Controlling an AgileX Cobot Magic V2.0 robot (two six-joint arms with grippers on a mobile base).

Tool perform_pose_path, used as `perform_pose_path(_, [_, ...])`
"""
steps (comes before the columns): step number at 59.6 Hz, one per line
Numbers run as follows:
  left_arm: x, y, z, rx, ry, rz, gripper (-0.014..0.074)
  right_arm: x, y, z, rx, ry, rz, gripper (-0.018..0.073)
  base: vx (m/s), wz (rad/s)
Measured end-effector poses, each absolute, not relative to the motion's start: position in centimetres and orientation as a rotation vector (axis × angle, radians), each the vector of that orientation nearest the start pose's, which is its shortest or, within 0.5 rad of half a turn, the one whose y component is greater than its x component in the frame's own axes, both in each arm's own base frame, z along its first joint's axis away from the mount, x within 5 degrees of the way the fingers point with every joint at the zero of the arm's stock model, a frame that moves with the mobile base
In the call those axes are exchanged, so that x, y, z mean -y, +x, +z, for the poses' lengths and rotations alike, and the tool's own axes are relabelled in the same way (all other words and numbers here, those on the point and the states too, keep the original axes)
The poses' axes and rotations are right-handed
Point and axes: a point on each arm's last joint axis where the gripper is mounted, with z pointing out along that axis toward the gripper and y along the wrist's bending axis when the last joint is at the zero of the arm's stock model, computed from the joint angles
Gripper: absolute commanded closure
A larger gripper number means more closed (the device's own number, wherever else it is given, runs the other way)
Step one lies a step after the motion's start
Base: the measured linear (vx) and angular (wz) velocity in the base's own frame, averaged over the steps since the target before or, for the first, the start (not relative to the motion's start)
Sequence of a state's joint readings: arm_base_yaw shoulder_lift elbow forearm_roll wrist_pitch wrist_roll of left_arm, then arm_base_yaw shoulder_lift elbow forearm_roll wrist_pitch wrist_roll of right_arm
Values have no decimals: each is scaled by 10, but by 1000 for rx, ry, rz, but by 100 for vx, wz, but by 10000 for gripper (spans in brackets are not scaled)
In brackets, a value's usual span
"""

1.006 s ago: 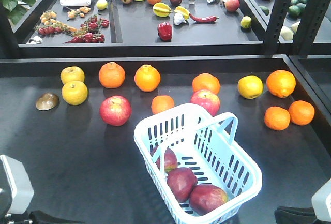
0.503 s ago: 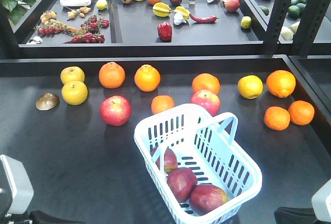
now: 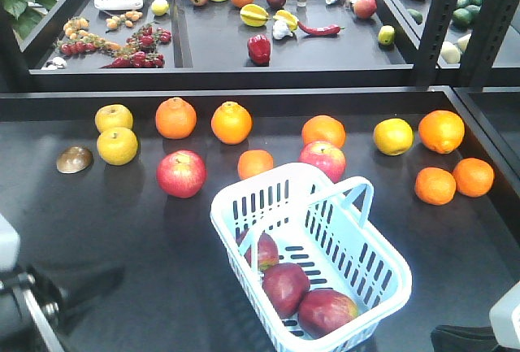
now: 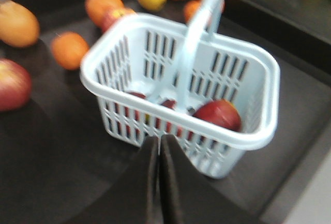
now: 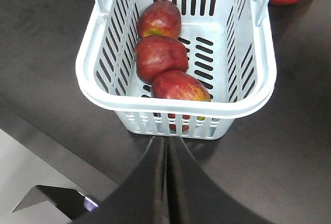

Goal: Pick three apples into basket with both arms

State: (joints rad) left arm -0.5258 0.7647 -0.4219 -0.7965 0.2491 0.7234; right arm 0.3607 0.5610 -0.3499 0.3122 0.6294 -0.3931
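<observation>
The pale blue basket (image 3: 268, 181) stands at the front middle of the dark table with its handle up. Three dark red apples (image 3: 258, 250) (image 3: 284, 287) (image 3: 327, 310) lie in a row on its bottom. In the right wrist view the same apples (image 5: 159, 18) (image 5: 160, 56) (image 5: 178, 87) fill only part of the basket (image 5: 181, 107). My right gripper (image 5: 166, 138) is shut and empty just outside the near end wall. In the blurred left wrist view my left gripper (image 4: 159, 137) is shut and empty beside the basket's (image 4: 119, 92) long side. The three apples show there.
Two pinkish-red apples (image 3: 181, 173) (image 3: 323, 159), several oranges (image 3: 231, 122) and yellow apples (image 3: 117, 145) lie behind the basket. A brown shell-like object (image 3: 74, 159) sits at the left. Raised trays of fruit (image 3: 258, 47) line the back, and a black post (image 3: 443, 23) stands at the right.
In the front view the left arm has shifted. Its grey block has slid off toward the left edge, and dark gripper parts now show at the bottom left. Basket, apples and right arm are unchanged.
</observation>
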Motion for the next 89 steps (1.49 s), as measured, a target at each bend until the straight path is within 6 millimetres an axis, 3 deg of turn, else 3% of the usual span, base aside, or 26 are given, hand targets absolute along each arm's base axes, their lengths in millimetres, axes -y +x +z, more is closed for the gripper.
perform_pose_path(10, [88, 125, 261, -1950, 575, -508, 602, -51, 87, 237, -2211, -660, 323, 564, 0, 0])
perform_pose_path(17, [81, 119, 235, -2037, 585, -458, 602, -51, 87, 237, -2212, -660, 324, 564, 0, 0])
perform_pose_path(27, [68, 108, 197, -2173, 397, -466, 602, -51, 87, 237, -2212, -660, 324, 564, 0, 0])
perform_pose_path(40, [50, 90, 171, -2042, 250, -473, 602, -51, 87, 237, -2213, -661, 324, 564, 0, 0])
perform_pose_path(57, [39, 76, 184, -1801, 311, -425, 602, -51, 87, 237, -2217, -663, 325, 564, 0, 0])
perform_pose_path(71, [19, 71, 197, -1637, 140, -270, 602, -51, 87, 236, -2221, -665, 325, 564, 0, 0])
perform_pose_path(89, [6, 57, 191, -1648, -16, -128, 602, -51, 86, 236, -2220, -665, 327, 564, 0, 0])
